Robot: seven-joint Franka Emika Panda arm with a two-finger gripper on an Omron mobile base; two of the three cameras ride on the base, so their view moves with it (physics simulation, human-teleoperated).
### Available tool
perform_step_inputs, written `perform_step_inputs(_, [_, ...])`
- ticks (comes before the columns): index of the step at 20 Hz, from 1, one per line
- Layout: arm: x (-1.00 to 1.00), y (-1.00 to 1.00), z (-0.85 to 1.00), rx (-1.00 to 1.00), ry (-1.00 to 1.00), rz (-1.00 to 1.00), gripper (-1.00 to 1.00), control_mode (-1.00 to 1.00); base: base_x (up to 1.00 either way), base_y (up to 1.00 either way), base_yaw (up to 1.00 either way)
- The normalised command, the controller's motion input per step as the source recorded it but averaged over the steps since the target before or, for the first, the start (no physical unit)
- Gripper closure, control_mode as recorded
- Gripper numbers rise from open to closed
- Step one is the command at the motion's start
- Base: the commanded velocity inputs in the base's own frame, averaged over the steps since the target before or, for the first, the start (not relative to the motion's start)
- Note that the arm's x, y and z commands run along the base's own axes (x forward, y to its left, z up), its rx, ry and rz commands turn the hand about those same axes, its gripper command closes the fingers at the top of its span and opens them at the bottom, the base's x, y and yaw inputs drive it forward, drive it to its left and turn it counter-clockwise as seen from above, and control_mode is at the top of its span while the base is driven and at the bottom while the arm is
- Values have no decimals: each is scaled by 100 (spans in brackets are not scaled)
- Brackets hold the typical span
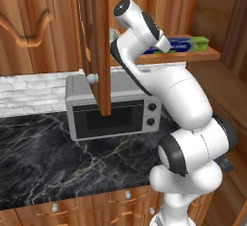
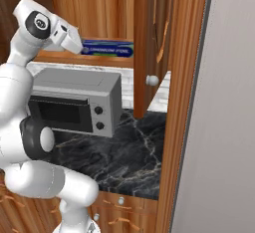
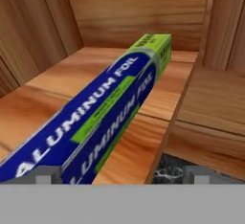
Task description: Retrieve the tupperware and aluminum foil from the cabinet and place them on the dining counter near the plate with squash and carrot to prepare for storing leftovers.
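A long blue and green aluminum foil box (image 3: 110, 108) lies on the wooden shelf (image 3: 139, 146) of the open upper cabinet, running away from the hand. The same box (image 1: 188, 44) sticks out to the right of the hand, and its blue side (image 2: 112, 49) shows above the microwave. My gripper (image 3: 122, 174) is open at the box's near end, fingertips wide apart, with the box passing over the left one. The hand (image 1: 161, 42) (image 2: 74, 43) is level with the shelf. The tupperware is partly in view.
A silver microwave (image 1: 113, 106) (image 2: 74, 102) stands on the black marble counter (image 1: 43, 162) under the shelf. The open cabinet door (image 1: 99, 46) (image 2: 144, 43) hangs close to the arm. A wooden partition (image 3: 210, 31) bounds the shelf on the right of the hand view.
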Motion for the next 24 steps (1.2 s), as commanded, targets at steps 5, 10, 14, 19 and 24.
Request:
perform_step_inputs(5, [26,-1,0,1,0,-14,-100,-100,0,0,0])
perform_step_inputs(10, [22,0,0,0,0,-13,-100,-100,0,0,0])
perform_step_inputs(14, [24,2,0,0,0,-10,-100,-100,0,0,0])
perform_step_inputs(19, [19,7,-2,0,0,-10,-100,-100,0,0,0])
perform_step_inputs(24, [7,9,0,-1,1,-14,-100,-100,0,0,0])
